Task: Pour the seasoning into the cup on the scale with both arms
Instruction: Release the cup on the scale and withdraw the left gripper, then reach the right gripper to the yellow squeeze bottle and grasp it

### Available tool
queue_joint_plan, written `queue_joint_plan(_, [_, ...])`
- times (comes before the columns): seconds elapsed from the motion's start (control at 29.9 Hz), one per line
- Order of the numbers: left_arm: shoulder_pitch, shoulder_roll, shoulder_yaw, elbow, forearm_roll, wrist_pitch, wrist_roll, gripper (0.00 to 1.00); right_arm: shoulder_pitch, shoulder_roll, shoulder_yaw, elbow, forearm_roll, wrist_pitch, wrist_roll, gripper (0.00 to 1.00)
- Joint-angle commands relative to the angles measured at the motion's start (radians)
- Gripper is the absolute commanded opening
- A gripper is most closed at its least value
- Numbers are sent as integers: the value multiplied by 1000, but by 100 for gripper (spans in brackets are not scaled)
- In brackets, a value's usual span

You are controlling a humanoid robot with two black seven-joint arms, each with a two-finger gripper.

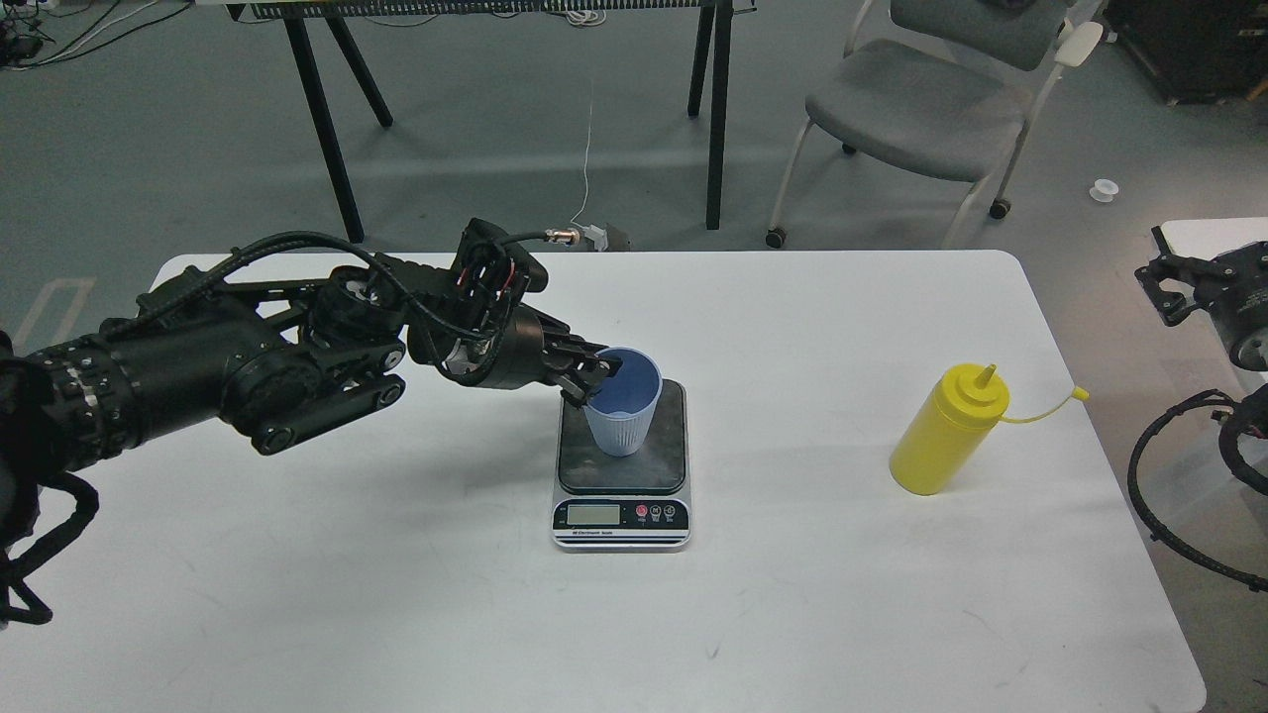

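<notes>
The light blue ribbed cup (pixel 624 411) stands upright on the dark top plate of the scale (pixel 621 465) at the table's middle. My left gripper (pixel 591 378) is opening at the cup's left rim, its arm reaching in from the left. The yellow squeeze bottle (pixel 946 431) stands upright on the right side of the table, its cap hanging open on its strap to the right. My right arm (pixel 1204 292) is at the right edge, off the table, far from the bottle; its gripper's fingers cannot be told apart.
The white table (pixel 396 594) holds only the scale, cup and bottle. A grey chair (pixel 921 109) and a black-legged table (pixel 713 109) stand behind on the floor. A black cable loop (pixel 1159 475) hangs by the table's right edge.
</notes>
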Motion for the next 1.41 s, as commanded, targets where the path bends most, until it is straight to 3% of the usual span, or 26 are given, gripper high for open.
queue_joint_plan(0.0, [-2, 12, -10, -5, -16, 3, 18, 66, -18, -6, -12, 16, 0, 0, -1, 100])
queue_joint_plan(0.1, [-7, 20, -53, -10, -83, 5, 15, 75, -42, -67, -19, 89, 0, 0, -3, 100])
queue_joint_plan(0.33, [-8, 76, -292, -7, -518, 8, 12, 99, -322, -257, -1, 480, 14, 0, 6, 100])
queue_joint_plan(0.54, [-4, 89, -450, 1, -899, -5, 12, 100, -580, -290, 59, 665, 17, 0, 74, 100])
queue_joint_plan(0.77, [59, 153, -541, 15, -1471, -21, 14, 99, -717, -181, 54, 760, 22, 0, 109, 100])
queue_joint_plan(0.94, [163, 210, -631, 47, -1754, -118, 18, 100, -719, -65, 45, 761, 22, 0, 100, 100])
queue_joint_plan(1.11, [256, 263, -720, 47, -1778, -138, 44, 100, -714, 32, 44, 742, 12, 0, 97, 100])
queue_joint_plan(1.37, [266, 294, -722, 42, -1778, -135, 50, 100, -661, 123, 30, 633, 11, 0, 88, 100])
